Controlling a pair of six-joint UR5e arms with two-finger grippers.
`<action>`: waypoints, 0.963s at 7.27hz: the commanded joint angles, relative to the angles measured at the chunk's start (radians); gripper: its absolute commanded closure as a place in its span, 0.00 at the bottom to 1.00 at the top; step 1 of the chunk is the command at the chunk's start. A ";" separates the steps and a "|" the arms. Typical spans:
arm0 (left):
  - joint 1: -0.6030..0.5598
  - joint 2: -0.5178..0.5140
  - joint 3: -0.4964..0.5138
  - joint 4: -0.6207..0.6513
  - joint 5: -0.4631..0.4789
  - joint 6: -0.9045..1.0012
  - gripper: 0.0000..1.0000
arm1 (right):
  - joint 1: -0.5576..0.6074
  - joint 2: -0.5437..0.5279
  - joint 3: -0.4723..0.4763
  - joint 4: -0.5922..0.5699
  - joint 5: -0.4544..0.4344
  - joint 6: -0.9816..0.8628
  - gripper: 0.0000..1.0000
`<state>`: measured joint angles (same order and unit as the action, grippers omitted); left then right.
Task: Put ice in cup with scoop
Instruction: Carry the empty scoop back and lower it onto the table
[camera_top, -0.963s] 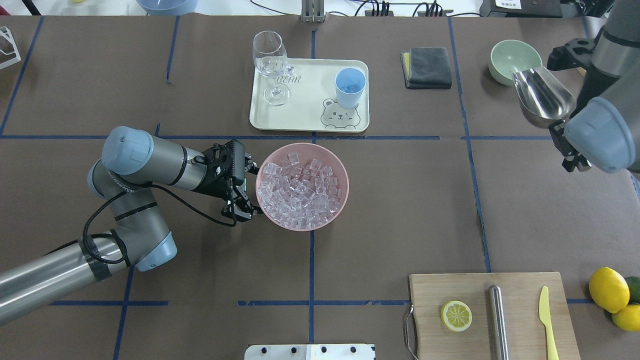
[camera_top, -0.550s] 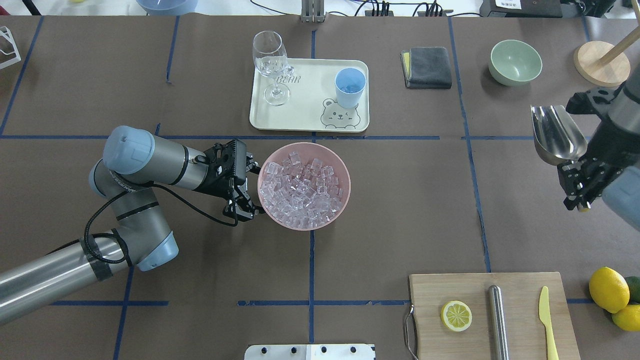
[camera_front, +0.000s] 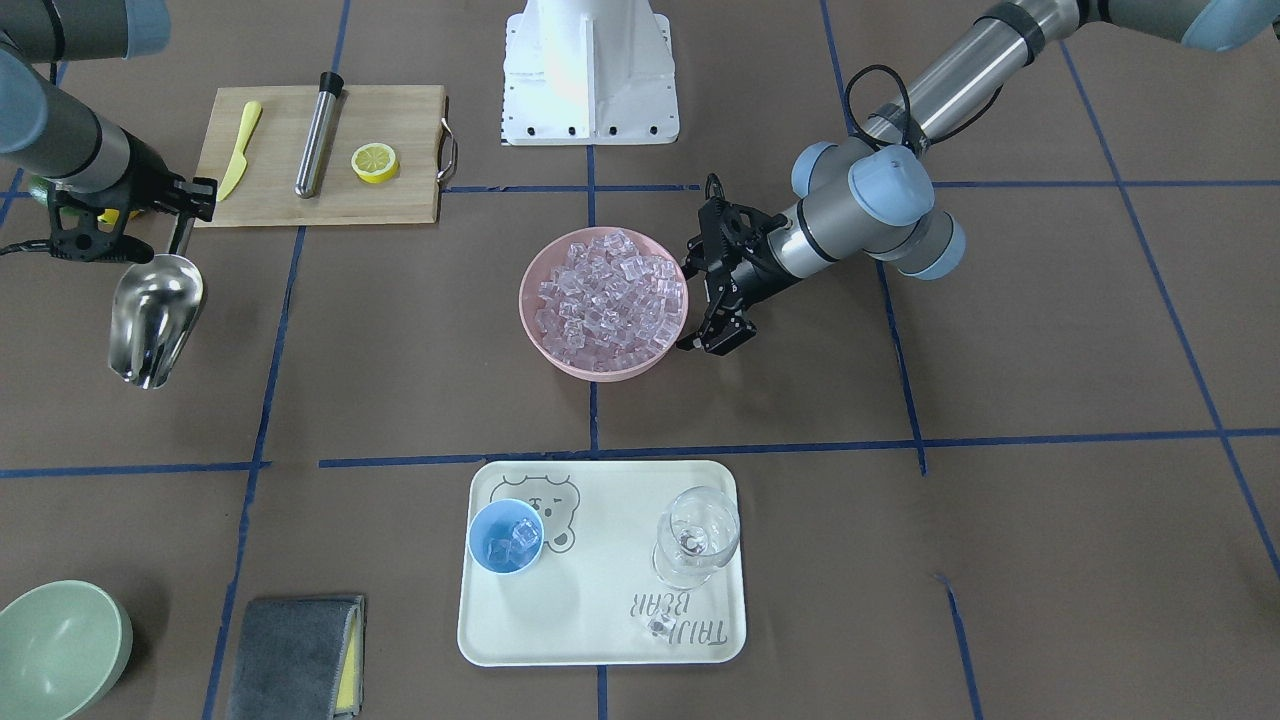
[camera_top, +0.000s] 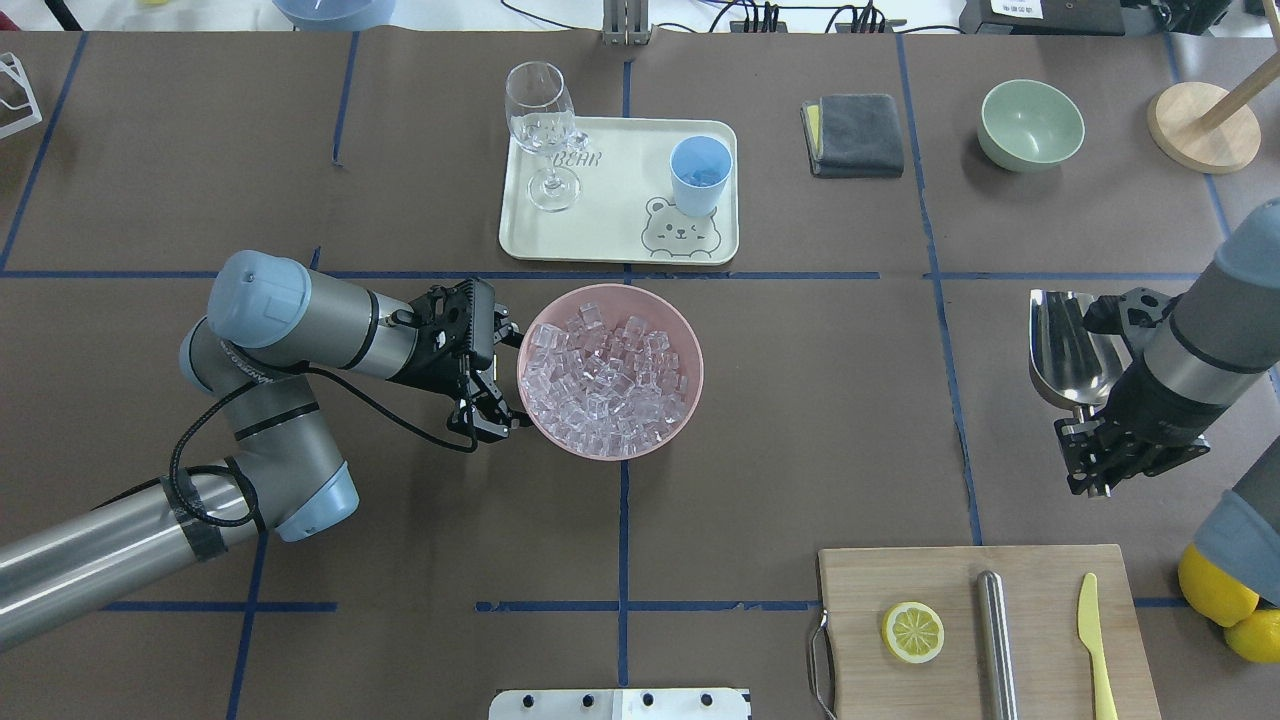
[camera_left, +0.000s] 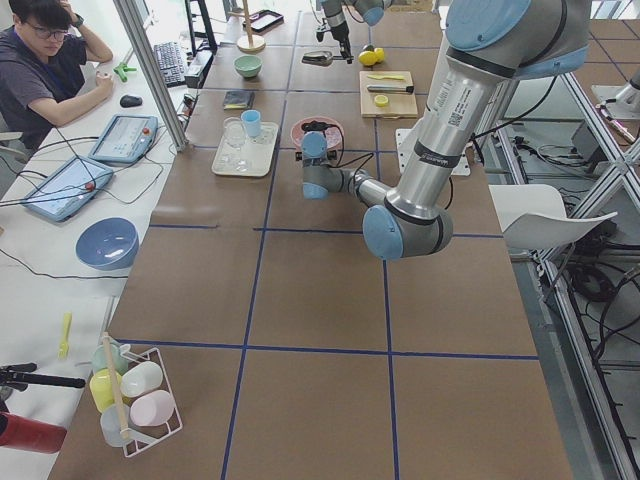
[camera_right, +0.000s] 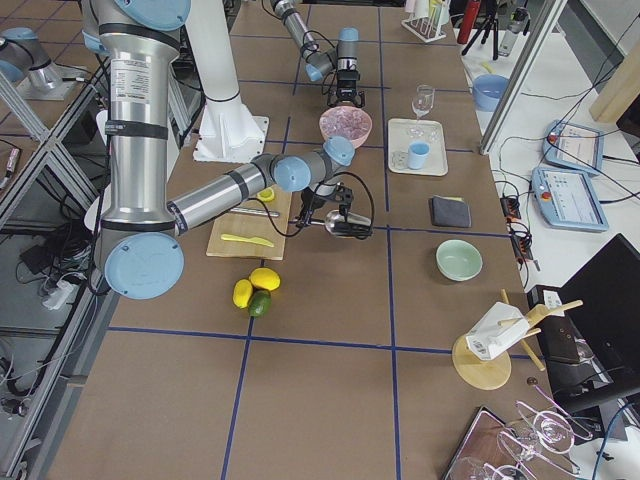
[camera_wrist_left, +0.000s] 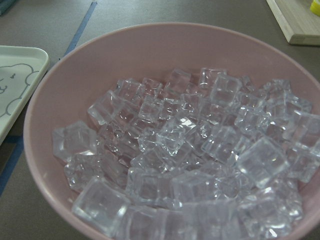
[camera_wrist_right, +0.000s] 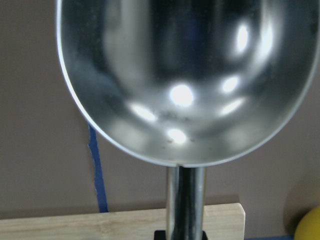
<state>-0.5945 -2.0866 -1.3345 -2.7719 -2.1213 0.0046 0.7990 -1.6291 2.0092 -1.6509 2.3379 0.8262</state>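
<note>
The right gripper (camera_top: 1090, 432) pinches the thin handle of the scoop (camera_top: 1065, 345). Its trough is empty (the wrist view shows only bare steel) and hangs just beyond the cutting board (camera_top: 880, 580), well apart from the ice (camera_top: 605, 375). The step in hand, I judge, is setting the scoop down on the table. Lower it to the table beside the cutting board and let go. The left gripper (camera_top: 500, 382) sits at the bowl's left wall with its fingers spread; whether they touch it I cannot tell. Farthest off, the cup (camera_top: 695, 200) stands on the tray (camera_top: 610, 220), a few cubes inside.
</note>
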 joint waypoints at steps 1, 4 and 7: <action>-0.001 -0.001 0.000 0.000 0.000 0.000 0.00 | -0.070 0.009 -0.069 0.091 -0.034 0.041 1.00; -0.001 0.000 0.000 0.000 0.001 0.000 0.00 | -0.121 0.047 -0.098 0.092 -0.048 0.039 1.00; -0.002 -0.001 0.000 0.000 0.000 0.000 0.00 | -0.127 0.100 -0.130 0.092 -0.063 0.045 0.00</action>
<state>-0.5957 -2.0875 -1.3346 -2.7719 -2.1213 0.0046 0.6724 -1.5413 1.8852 -1.5586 2.2766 0.8692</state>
